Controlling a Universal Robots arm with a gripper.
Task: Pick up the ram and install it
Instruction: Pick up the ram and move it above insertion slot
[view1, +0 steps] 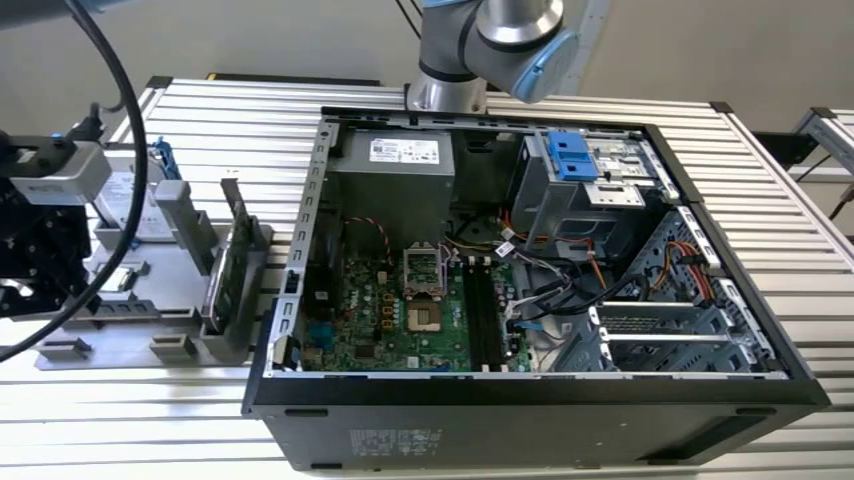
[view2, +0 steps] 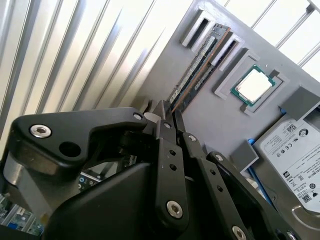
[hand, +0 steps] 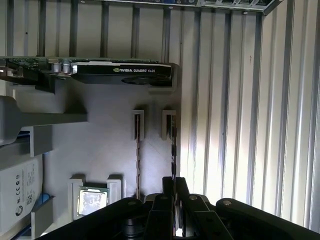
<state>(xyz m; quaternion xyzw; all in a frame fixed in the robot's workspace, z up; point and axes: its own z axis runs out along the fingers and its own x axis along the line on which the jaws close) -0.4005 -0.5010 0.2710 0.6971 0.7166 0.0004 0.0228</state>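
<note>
Exterior view, surface (view1: 240, 120): ribbed metal; it carries every item.
Exterior view, computer case (view1: 534, 410): open and lying on its side across the middle of the surface, reaching the near edge. The motherboard (view1: 387, 320) is exposed, with long dark memory slots (view1: 481, 310).
Exterior view, holder (view1: 134, 300): grey moulded tray just beside the case, toward the surface edge on the exterior view's left. A graphics card (view1: 238, 260) stands upright in it.
Exterior view, arm (view1: 487, 40): base joint at the far edge of the surface.
Second wrist view, gripper (view2: 169, 109): black fingers drawn close together, clamped on one end of the ram.
Second wrist view, ram (view2: 187, 80): held in the air above the holder (view2: 215, 125), lifted out of its grey slotted bracket, along the holder side that borders the bare surface (view2: 75, 50).
Second wrist view, second stick (view2: 204, 72): parallel to the ram and just beside it, in its own bracket.
Second wrist view, processor (view2: 253, 85): seated in a square recess near the sticks.
Second wrist view, hard drive (view2: 295, 160): lies to the right of the processor.
First wrist view, gripper (hand: 174, 182): one fingertip on each side of the ram (hand: 173, 150), pinching it.
First wrist view, second stick (hand: 137, 160): apart from the gripper.
First wrist view, graphics card (hand: 122, 72): runs across the holder (hand: 100, 145) past the brackets.
First wrist view, processor (hand: 92, 200) and hard drive (hand: 17, 192): on the holder, on the far side of the second stick from the ram.
</note>
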